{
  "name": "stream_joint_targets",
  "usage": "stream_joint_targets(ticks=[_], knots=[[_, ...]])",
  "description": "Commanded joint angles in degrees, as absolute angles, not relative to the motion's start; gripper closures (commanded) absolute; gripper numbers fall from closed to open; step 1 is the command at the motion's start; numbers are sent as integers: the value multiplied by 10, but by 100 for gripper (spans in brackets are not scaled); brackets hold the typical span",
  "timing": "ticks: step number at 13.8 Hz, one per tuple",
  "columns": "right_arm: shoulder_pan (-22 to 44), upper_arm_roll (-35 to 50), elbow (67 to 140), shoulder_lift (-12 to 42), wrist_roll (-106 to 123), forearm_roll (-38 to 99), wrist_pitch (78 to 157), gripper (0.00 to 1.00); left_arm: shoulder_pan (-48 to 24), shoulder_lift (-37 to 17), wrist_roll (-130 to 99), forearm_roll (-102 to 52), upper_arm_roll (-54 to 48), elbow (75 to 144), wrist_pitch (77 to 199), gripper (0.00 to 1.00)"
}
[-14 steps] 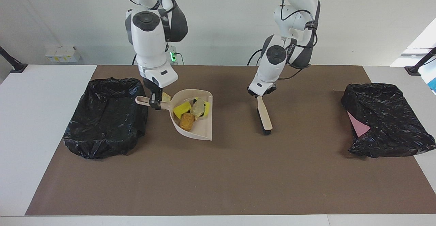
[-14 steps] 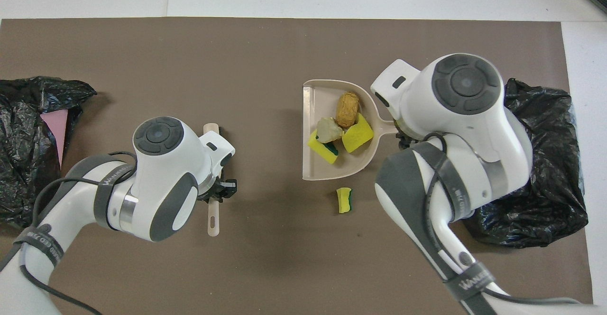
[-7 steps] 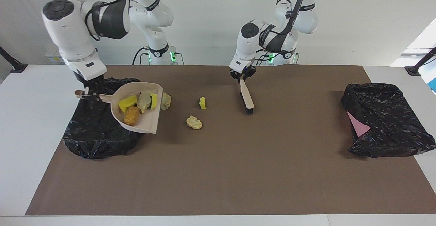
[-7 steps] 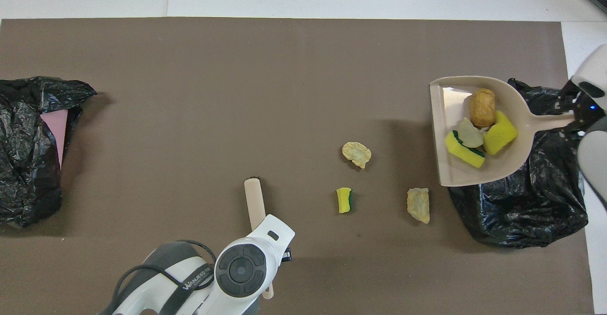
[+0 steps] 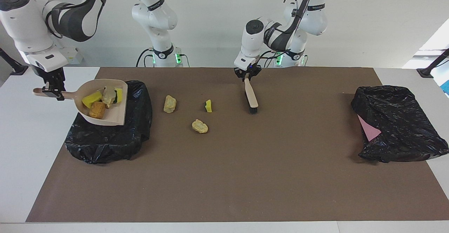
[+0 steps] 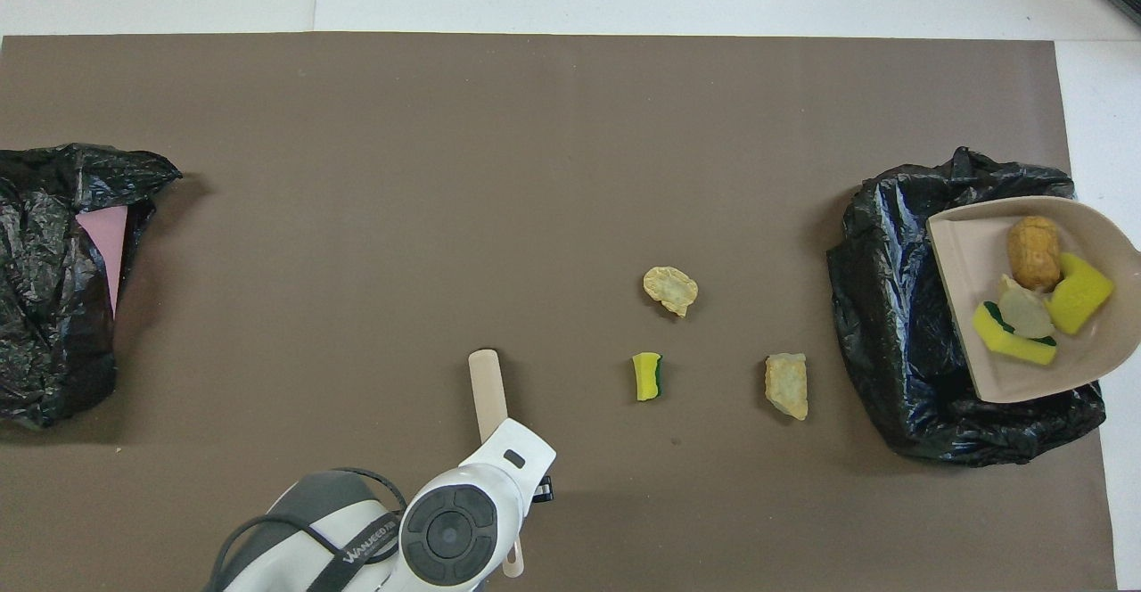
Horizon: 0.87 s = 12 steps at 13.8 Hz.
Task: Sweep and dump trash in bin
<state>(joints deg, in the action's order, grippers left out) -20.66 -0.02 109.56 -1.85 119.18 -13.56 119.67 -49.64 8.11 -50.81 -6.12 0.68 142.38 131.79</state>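
My right gripper (image 5: 52,92) is shut on the handle of the beige dustpan (image 5: 114,115), which it holds level over the black-bagged bin (image 5: 115,141) at the right arm's end of the table. In the pan lie yellow sponges (image 5: 92,99), a brown lump (image 5: 97,110) and a pale lump (image 5: 108,93). Three pieces of trash lie on the mat: a pale lump (image 5: 169,104) beside the bin, a green-backed sponge (image 5: 208,106) and a yellowish lump (image 5: 200,126). My left gripper (image 5: 247,75) is at the handle end of the beige brush (image 5: 251,98), whose bristle end points away from the robots.
A second black bag (image 5: 396,124) with a pink sheet showing sits at the left arm's end of the table. A brown mat (image 5: 245,177) covers the table between the two bags. In the overhead view the dustpan (image 6: 967,253) overlaps the bin (image 6: 891,307).
The right arm has carried the loaded dustpan from the middle of the mat to over the bin. The left arm has drawn back toward the robots with the brush. Three pieces now show on the mat.
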Motion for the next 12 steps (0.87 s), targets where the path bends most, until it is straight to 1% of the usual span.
stream_joint_targets(ticks=[1,4,7,9,12], knots=[[-199,6,1166,-63,1201,-198,1256,100,-445,57,-472,-63,10,1370,1304,0],[-181,7,1235,-101,1195,-269,1319,100,-381,40,-389,-62,10,1316,1258,0],[-178,7,1300,-143,1194,-323,1371,100,-313,21,-328,-59,10,1278,1256,0],[-178,7,1304,-148,1194,-365,1375,100,-276,-4,-287,-59,10,1234,1239,0],[-179,6,1296,-148,1168,-414,1372,100,-235,-35,-263,-58,10,1146,1188,0]])
